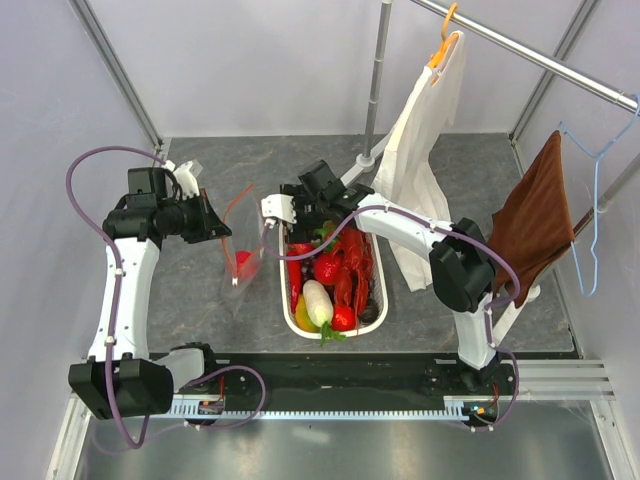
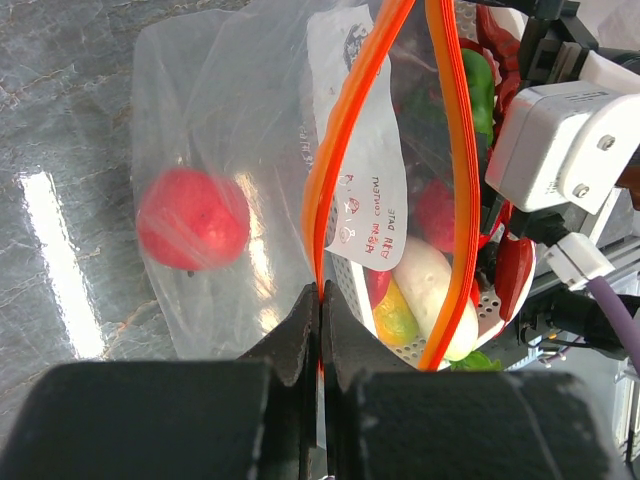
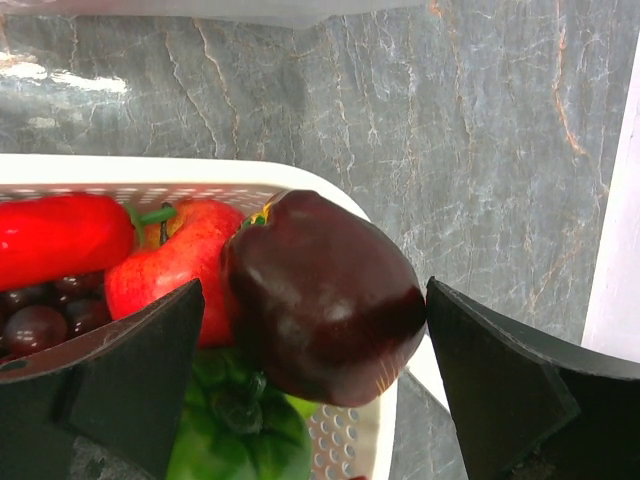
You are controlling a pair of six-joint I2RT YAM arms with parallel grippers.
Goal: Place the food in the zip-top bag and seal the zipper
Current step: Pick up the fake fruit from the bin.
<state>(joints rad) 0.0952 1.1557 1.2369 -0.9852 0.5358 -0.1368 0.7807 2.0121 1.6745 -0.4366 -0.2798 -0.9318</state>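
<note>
The clear zip-top bag [image 1: 247,268] hangs at the left of the white basket [image 1: 385,292], its mouth spread open. My left gripper [image 2: 320,296] is shut on the orange-red zipper [image 2: 340,150] at the bag's edge. One red round fruit [image 2: 191,220] lies inside the bag. My right gripper [image 3: 312,290] is open over the basket's far end, its fingers either side of the dark purple bulb [image 3: 320,300]. A red apple [image 3: 165,265], green pepper [image 3: 240,440], grapes [image 3: 40,320], white radish [image 1: 317,302] and red lobster [image 1: 358,265] lie in the basket.
A white cloth [image 1: 425,130] on an orange hanger and a brown cloth [image 1: 535,220] on a blue hanger hang from a rail at the back right. A metal pole [image 1: 378,70] stands behind the basket. Grey walls enclose the table.
</note>
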